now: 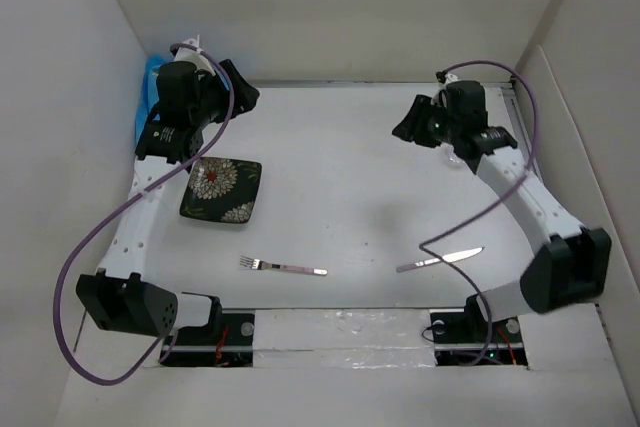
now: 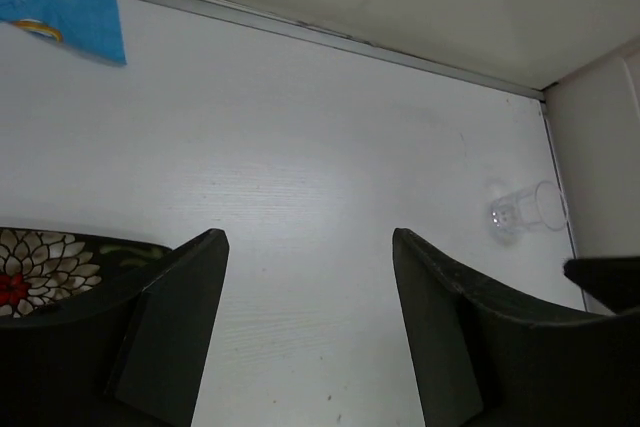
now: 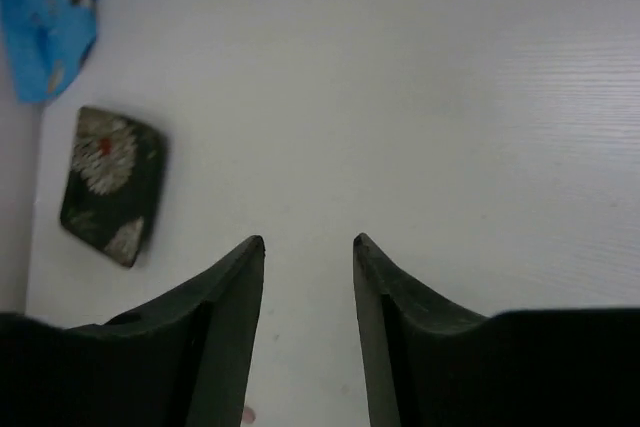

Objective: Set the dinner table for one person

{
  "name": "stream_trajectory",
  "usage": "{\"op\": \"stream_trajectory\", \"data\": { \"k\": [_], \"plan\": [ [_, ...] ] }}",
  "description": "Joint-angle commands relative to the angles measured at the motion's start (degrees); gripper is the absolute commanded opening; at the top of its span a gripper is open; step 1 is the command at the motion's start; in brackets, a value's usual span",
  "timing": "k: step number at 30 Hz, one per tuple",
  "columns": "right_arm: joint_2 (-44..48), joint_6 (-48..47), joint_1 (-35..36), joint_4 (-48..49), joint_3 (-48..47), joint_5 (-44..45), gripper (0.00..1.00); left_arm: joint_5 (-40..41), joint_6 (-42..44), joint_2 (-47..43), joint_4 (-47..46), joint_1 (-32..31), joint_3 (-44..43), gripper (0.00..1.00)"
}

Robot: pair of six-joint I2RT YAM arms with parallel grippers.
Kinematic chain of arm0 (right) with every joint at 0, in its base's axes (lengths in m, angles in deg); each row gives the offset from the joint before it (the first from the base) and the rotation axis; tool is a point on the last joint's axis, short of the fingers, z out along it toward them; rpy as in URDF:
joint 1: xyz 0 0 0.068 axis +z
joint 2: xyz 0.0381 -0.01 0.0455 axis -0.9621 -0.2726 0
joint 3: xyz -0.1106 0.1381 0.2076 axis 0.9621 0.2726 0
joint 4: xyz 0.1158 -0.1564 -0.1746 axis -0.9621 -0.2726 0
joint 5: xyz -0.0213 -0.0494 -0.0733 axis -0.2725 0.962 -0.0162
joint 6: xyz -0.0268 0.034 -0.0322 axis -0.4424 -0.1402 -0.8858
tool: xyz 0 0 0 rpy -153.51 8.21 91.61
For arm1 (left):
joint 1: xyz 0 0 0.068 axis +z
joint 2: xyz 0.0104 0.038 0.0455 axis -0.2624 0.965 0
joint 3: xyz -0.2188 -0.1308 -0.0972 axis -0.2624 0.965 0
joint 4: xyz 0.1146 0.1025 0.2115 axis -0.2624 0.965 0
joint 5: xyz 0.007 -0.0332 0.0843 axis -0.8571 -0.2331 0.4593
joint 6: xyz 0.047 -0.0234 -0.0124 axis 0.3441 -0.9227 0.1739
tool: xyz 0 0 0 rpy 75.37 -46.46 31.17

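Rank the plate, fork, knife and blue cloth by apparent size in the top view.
1. Dark floral plate: largest thing fully in view.
2. Fork and knife: about equally long, both thin, so not ranked apart.
Blue cloth: only a strip shows behind the left arm, so unranked.

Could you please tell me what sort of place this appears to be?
Likely a robot test cell, not a dining room: a white dinner table boxed by plain panels, with a plate, fork and knife.
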Motion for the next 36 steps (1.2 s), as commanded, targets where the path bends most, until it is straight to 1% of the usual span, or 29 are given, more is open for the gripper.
{"op": "stream_trajectory", "data": {
  "k": [1, 2, 3, 4, 5, 6, 7, 8, 9, 10, 12, 13, 14, 15, 16, 17, 18, 19, 21, 22, 24, 25, 27, 28, 30, 31, 32, 34, 36],
  "plan": [
    [15.22, 3.42, 3.87, 9.82, 7.01, -4.84, 0.31, 4.7, -1.0, 0.45, -1.32, 0.41, -2.71, 0.64],
    [15.27, 3.33, 3.88, 9.82, 8.25, -4.65, 0.19, 5.59, -0.99, 0.8, -1.32, 0.41, -2.88, 0.63],
    [18.58, 3.07, 4.41, 9.03, 9.31, -4.91, 0.06, 6.73, -0.91, 0.98, -1.06, 0.41, -3.15, 0.62],
    [20.09, 2.54, 4.41, 7.63, 10.28, -5.35, 0.0, 7.87, -0.64, 1.33, -0.53, 0.41, -3.41, 0.61],
    [21.41, 1.5, 5.11, 6.92, 12.38, -5.79, 0.0, 10.14, -0.64, 2.29, -0.44, 0.41, -3.85, 0.54],
    [22.73, 1.05, 5.11, 6.31, 13.53, -5.79, 0.0, 10.78, -1.08, 3.08, -0.52, 1.45, -4.11, 0.48],
    [25.35, 0.7, 5.98, 5.95, 14.93, -5.79, 0.0, 10.78, -2.82, 3.96, -0.18, 2.68, -4.38, 0.28],
    [26.59, 0.87, 7.12, 6.3, 17.9, -5.53, 0.0, 8.26, -3.88, 6.14, -0.26, 4.26, -4.64, 0.14],
    [27.83, 1.39, 7.66, 6.91, 19.33, -5.44, 0.0, 6.67, -5.03, 7.12, -0.35, 5.84, -4.73, 0.03],
    [29.49, 1.75, 8.18, 7.61, 20.47, -5.53, 0.0, 5.78, -5.99, 8.17, -0.78, 8.55, -4.73, 0.0],
    [30.56, 2.01, 9.06, 7.36, 22.41, -5.44, 0.0, 8.39, -6.88, 11.51, -0.97, 9.8, -5.43, 0.0],
    [31.17, 2.01, 9.85, 7.01, 22.94, -5.44, 0.0, 10.06, -6.71, 12.92, 0.43, 9.81, -6.22, 0.0],
    [31.53, 1.49, 10.56, 6.57, 24.16, -5.44, 0.0, 16.78, -5.49, 17.89, 3.57, 9.81, -10.23, 0.01],
    [31.53, 1.48, 10.56, 6.57, 24.17, -5.44, 0.0, 16.85, -5.48, 17.94, 3.6, 9.81, -10.27, 0.01],
    [31.96, 1.4, 11.09, 6.65, 24.78, -5.53, 0.0, 19.72, -5.3, 19.77, 5.0, 9.81, -13.23, 0.12],
    [32.14, 1.48, 11.09, 6.65, 25.31, -6.05, 0.0, 21.31, -4.52, 23.44, 6.14, 9.81, -14.65, 0.16],
    [32.14, 1.57, 12.4, 7.52, 26.62, -6.49, 0.02, 22.81, -4.25, 24.87, 7.29, 9.81, -15.62, 0.22],
    [32.14, 2.36, 12.93, 7.97, 27.24, -6.93, 0.13, 25.96, -4.16, 27.84, 7.73, 10.33, -17.28, 0.25],
    [31.8, 2.71, 14.94, 8.93, 28.04, -6.93, 0.27, 27.3, -4.51, 30.85, 8.44, 10.34, -18.52, 0.31],
    [31.53, 2.8, 15.65, 9.2, 28.48, -6.5, 0.39, 27.31, -4.51, 33.82, 8.44, 11.03, -19.75, 0.37],
    [30.04, 2.63, 16.8, 8.51, 28.31, -6.06, 0.44, 29.05, -4.77, 36.73, 9.14, 11.66, -21.16, 0.38],
    [29.69, 2.19, 17.59, 7.72, 27.52, -5.45, 0.46, 30.02, -4.6, 40.14, 9.49, 11.66, -23.25, 0.42],
    [29.16, 1.66, 18.46, 6.14, 26.99, -4.91, 0.47, 31.17, -4.6, 43.59, 11.68, 13.14, -26.16, 0.44],
    [29.16, 1.31, 19.17, 5.78, 26.81, -4.48, 0.47, 31.87, -4.6, 45.26, 12.13, 13.15, -28.96, 0.46],
    [29.16, 0.79, 19.18, 4.73, 26.55, -3.33, 0.47, 33.02, -4.6, 48.6, 12.13, 14.46, -30.91, 0.49],
    [28.98, 0.69, 19.7, 4.55, 26.55, -3.07, 0.47, 32.32, -4.6, 49.75, 11.87, 14.99, -32.49, 0.55],
    [28.81, 0.52, 19.7, 4.28, 26.55, -2.54, 0.48, 32.06, -4.51, 51.5, 11.61, 15.0, -33.11, 0.59],
    [27.84, 0.43, 19.7, 4.1, 26.55, -2.28, 0.48, 31.61, -4.25, 53.7, 11.69, 16.48, -36.78, 0.62],
    [26.88, 0.69, 19.7, 4.1, 26.02, -1.49, 0.48, 32.23, -3.37, 57.04, 12.48, 16.49, -39.17, 0.63]
  ]
}}
